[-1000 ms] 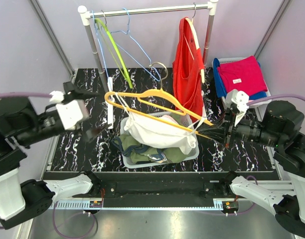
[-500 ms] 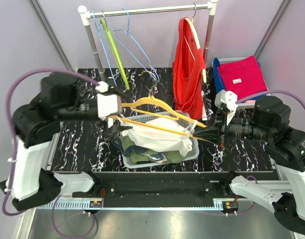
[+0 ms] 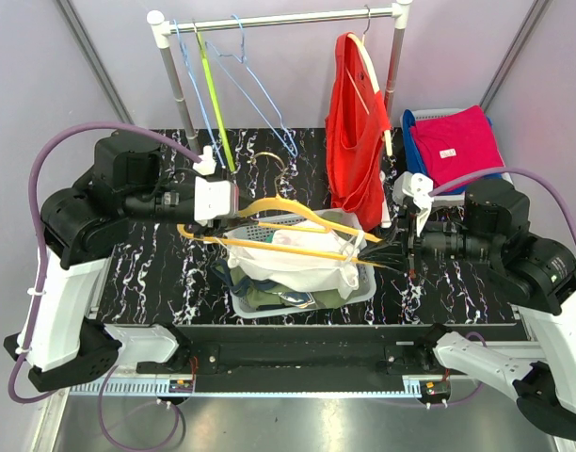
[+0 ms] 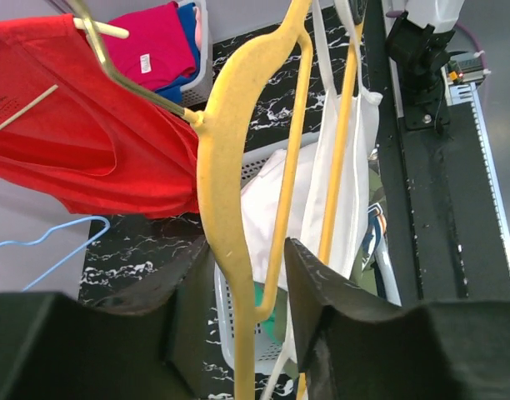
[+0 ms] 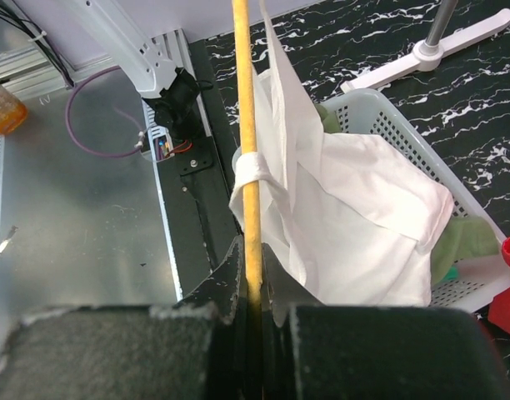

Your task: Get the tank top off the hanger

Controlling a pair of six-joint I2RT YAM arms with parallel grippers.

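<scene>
Right gripper (image 5: 252, 287) clamps hanger (image 3: 269, 205) (tank top (image 3: 293, 259) draped); left gripper (image 4: 240, 283) straddles it.

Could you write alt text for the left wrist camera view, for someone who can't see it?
A yellow hanger runs up between two dark open gripper fingers, with a white tank top draped from it above a laundry basket. A red garment hangs at left.

Lighting is bright and even, seemingly from overhead, with soft shadows. The glossy black marbled tabletop (image 3: 156, 273) shows little glare. In both wrist views the dark gripper fingers (image 4: 238, 333) near the lens look blurred; backgrounds stay sharp.
</scene>
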